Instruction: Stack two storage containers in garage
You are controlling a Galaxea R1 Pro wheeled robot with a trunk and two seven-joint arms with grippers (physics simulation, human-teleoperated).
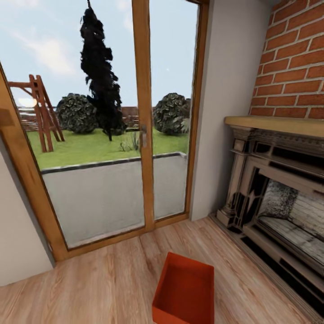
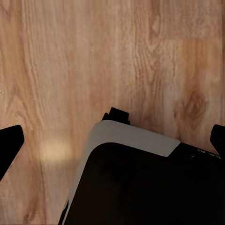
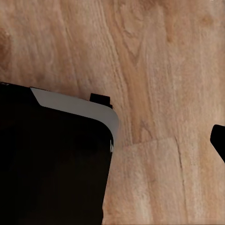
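Storage container [image 1: 184, 290]: red-orange, open-top, empty, resting on the light wood-plank floor [image 1: 90, 288] near the brick fireplace [image 1: 279, 202], before the glass patio door [image 1: 112, 135]. Left gripper [image 2: 112, 140]: fingertips spread wide, nothing between. Right gripper: open and empty.

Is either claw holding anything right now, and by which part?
Nothing is held. Both wrist views show spread fingertips over bare wood floor; the red-orange storage container sits untouched.

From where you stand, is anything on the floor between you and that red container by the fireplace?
Nothing visible. The red container sits on bare wood-plank floor just ahead, with the fireplace off to its right and the glass door beyond it.
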